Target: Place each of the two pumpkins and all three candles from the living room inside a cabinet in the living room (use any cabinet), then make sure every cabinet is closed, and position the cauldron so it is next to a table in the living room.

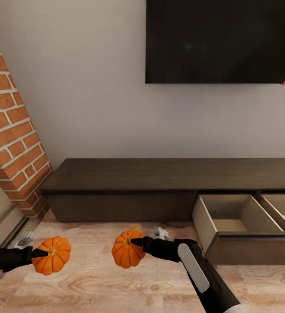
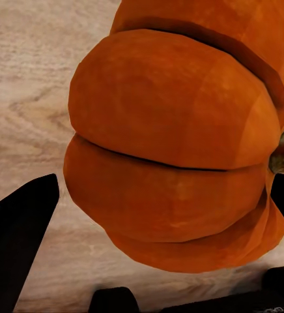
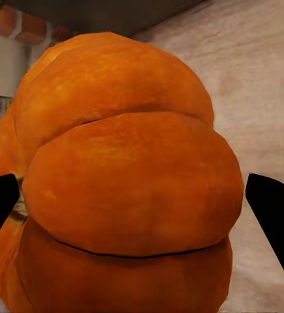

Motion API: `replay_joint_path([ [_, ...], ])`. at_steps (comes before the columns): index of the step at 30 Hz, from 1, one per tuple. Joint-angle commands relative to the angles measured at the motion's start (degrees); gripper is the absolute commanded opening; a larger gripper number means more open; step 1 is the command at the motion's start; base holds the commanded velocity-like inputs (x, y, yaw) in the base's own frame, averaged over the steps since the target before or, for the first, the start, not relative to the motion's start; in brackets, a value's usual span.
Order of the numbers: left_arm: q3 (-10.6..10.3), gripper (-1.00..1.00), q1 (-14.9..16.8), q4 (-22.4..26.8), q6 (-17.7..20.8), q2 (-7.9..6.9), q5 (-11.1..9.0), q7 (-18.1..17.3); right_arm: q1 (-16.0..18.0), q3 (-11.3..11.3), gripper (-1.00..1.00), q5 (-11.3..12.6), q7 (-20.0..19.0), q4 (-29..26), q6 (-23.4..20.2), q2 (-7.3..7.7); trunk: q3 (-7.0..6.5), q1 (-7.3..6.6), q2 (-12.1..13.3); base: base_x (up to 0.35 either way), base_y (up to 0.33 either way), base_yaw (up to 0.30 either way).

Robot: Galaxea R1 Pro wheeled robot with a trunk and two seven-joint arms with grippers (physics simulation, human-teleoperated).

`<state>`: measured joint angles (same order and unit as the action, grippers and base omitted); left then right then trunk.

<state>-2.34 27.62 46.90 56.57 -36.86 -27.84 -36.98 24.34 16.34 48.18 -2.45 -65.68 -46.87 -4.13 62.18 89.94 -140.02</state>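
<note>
Above the plank floor I hold two ribbed orange pumpkins. My left gripper (image 1: 42, 253) is shut on the left pumpkin (image 1: 53, 255), which looms close in the left wrist view (image 2: 174, 163) between the black fingers (image 2: 18, 228). My right gripper (image 1: 135, 243) is shut on the other pumpkin (image 1: 125, 251), seen close in the right wrist view (image 3: 129, 182) between its fingers (image 3: 275, 215). Ahead stands the long dark-brown cabinet (image 1: 159, 174). Two of its drawers (image 1: 229, 217) at the right are pulled out, with tan insides that look bare. Cauldron, table and candles are out of view.
A brick fireplace (image 1: 11, 130) rises at the left and a black TV (image 1: 220, 39) hangs on the wall above the cabinet. The open drawers jut towards my right arm.
</note>
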Motion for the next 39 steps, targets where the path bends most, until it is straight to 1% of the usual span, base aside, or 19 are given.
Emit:
replay_joint_path([
  [1,-0.09,-1.00,0.07,0.02,0.15,0.10,-0.12,0.15,-0.48,-0.09,-1.00,-1.05,-0.12,0.95,-0.14,-0.13,-0.14,-0.24,0.39,0.000,0.000,0.000],
  [4,-0.05,-1.00,0.07,0.07,0.13,0.25,-0.06,0.35,-1.16,-0.08,-1.00,-1.13,-0.10,1.46,0.04,-0.23,-0.68,-0.90,1.59,0.000,0.000,0.000],
  [7,-0.10,-1.00,0.07,0.11,0.12,0.78,-0.03,0.45,-1.35,-0.08,-1.00,-1.13,-0.35,2.70,1.13,-0.26,-1.22,-1.56,2.80,0.000,0.000,0.000],
  [12,-0.12,-1.00,0.07,0.12,0.05,0.98,0.04,0.50,-1.40,-0.02,-1.00,-1.28,-0.50,4.51,2.15,-0.26,-2.12,-2.66,4.80,0.000,0.000,0.000],
  [13,-0.12,-1.00,0.07,0.12,0.04,1.41,0.08,0.51,-1.40,-0.03,-1.00,-1.31,-0.53,4.87,2.35,-0.26,-2.30,-2.88,5.20,0.000,0.000,0.000],
  [16,-0.12,-1.00,0.07,0.12,0.03,1.78,0.14,0.53,-1.40,-0.02,-1.00,-1.32,-0.54,5.54,2.43,-0.26,-2.84,-3.54,6.41,0.000,0.000,0.000],
  [20,-0.12,-1.00,0.07,0.13,-0.03,1.86,0.15,0.58,-1.42,-0.03,-1.00,-1.23,-0.48,6.18,3.05,-0.26,-3.56,-4.42,8.01,0.000,0.000,0.000],
  [26,-0.12,-1.00,0.07,0.62,-0.05,2.52,0.20,0.74,-1.49,-0.14,-1.00,-1.01,-0.45,11.01,4.32,-0.20,-4.63,-5.73,10.42,0.000,0.000,0.000],
  [29,-0.08,-1.00,0.07,1.16,-0.02,3.13,0.14,3.21,-1.49,-0.16,-1.00,-1.06,-0.45,11.71,4.44,-0.16,-5.17,-6.39,11.62,0.000,0.000,0.000],
  [32,-0.05,-1.00,0.07,1.36,0.02,4.04,0.00,5.84,-1.49,-0.16,-1.00,-1.26,-0.50,11.91,4.75,-0.16,-5.71,-7.05,12.82,0.000,0.000,0.000],
  [35,-0.04,-1.00,0.07,1.43,0.03,4.61,-0.04,6.70,-1.49,-0.16,-1.00,-1.33,-0.52,11.96,4.90,-0.17,-6.25,-7.71,14.03,0.000,0.000,0.000],
  [39,0.01,-1.00,0.07,1.44,0.03,4.75,-0.02,6.89,-1.49,-0.22,-1.00,-1.33,-0.48,11.98,4.94,-0.17,-6.97,-8.59,15.63,0.000,0.000,0.000],
])
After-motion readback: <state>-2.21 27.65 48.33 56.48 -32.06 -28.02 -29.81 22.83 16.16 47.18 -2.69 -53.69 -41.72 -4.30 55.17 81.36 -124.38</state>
